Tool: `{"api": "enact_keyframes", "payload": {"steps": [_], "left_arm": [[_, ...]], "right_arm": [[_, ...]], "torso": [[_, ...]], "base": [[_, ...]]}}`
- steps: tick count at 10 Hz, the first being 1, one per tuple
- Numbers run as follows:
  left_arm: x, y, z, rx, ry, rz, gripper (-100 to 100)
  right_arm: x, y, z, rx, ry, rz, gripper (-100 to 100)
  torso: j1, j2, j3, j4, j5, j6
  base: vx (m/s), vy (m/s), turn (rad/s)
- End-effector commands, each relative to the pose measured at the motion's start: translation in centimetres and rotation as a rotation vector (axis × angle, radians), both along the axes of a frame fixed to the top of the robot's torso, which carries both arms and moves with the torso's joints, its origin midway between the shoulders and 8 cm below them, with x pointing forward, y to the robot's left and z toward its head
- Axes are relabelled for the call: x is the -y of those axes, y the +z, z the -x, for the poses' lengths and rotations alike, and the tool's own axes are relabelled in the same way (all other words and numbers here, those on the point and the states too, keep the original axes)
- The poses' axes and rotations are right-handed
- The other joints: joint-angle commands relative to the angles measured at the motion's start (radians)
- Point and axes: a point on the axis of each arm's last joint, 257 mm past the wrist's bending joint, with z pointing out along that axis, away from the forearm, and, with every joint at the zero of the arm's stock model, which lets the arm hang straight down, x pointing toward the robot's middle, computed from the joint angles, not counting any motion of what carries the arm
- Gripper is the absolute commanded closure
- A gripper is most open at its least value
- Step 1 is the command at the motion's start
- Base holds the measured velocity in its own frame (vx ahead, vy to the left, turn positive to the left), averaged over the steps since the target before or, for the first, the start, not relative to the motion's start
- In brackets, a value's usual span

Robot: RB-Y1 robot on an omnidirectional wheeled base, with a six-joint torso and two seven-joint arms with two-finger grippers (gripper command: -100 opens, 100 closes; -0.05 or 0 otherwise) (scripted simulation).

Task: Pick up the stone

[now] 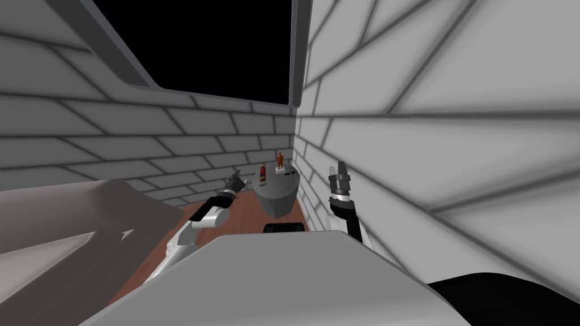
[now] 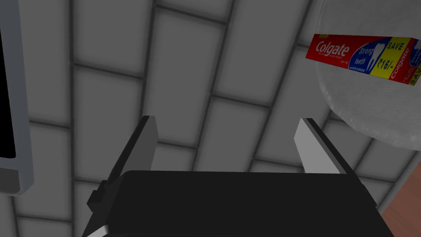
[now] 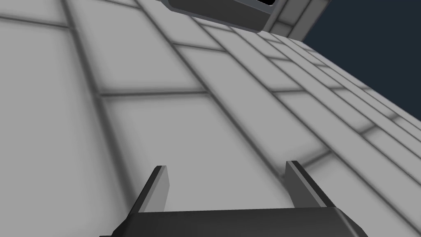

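a: the bench (image 2: 370, 119) top looks finely grained, pale, matt and pebbly.
b: the toothpaste box (image 2: 366, 57) on it is smooth printed card.
a: the floor (image 2: 405, 205) is reddish brown and wood-like. the wall (image 2: 185, 82) is matt grey tile with darker joints.
b: the left fingers (image 2: 306, 144) look smooth, matt, light grey.

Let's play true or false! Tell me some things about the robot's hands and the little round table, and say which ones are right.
1. The left gripper is open and holds nothing. True.
2. The toothpaste box lies on the floor. False: it lies on the round table.
3. The right gripper is shut on something. False: its fingers stand apart with nothing between them.
4. An orange figure stands on the round table. True.
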Motion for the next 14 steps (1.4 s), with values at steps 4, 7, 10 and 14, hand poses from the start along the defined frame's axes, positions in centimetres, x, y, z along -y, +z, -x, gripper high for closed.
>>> {"api": "enact_keyframes", "payload": {"steps": [4, 7, 10, 14], "left_arm": [[-2.1, -5.3, -0.3, -0.163, 0.012, 0.045, -100], [-4.9, -9.3, -0.1, -0.309, 0.030, 0.089, -100], [-6.7, -12.7, 0.9, -0.421, 0.053, 0.139, -100], [-9.8, -16.9, 2.8, -0.583, 0.096, 0.214, -100]], "right_arm": [[0.0, 0.0, 0.0, 0.000, 0.000, 0.000, 0], [0.0, 0.0, 0.0, 0.000, 0.000, 0.000, 0], [0.0, 0.0, 0.0, 0.000, 0.000, 0.000, 0], [0.0, 0.0, 0.0, 0.000, 0.000, 0.000, 0]], "torso": [[-0.001, 0.000, 0.000, 0.000, 0.000, -0.001], [-0.001, -0.001, 0.000, 0.000, 0.000, -0.001], [-0.001, -0.001, -0.001, 0.000, 0.000, 0.000], [-0.002, -0.001, -0.001, 0.000, 0.000, 0.000]], "base": [[-0.014, 0.030, -0.111], [-0.011, 0.022, -0.219], [-0.013, 0.031, -0.173], [-0.008, 0.019, -0.206]]}}
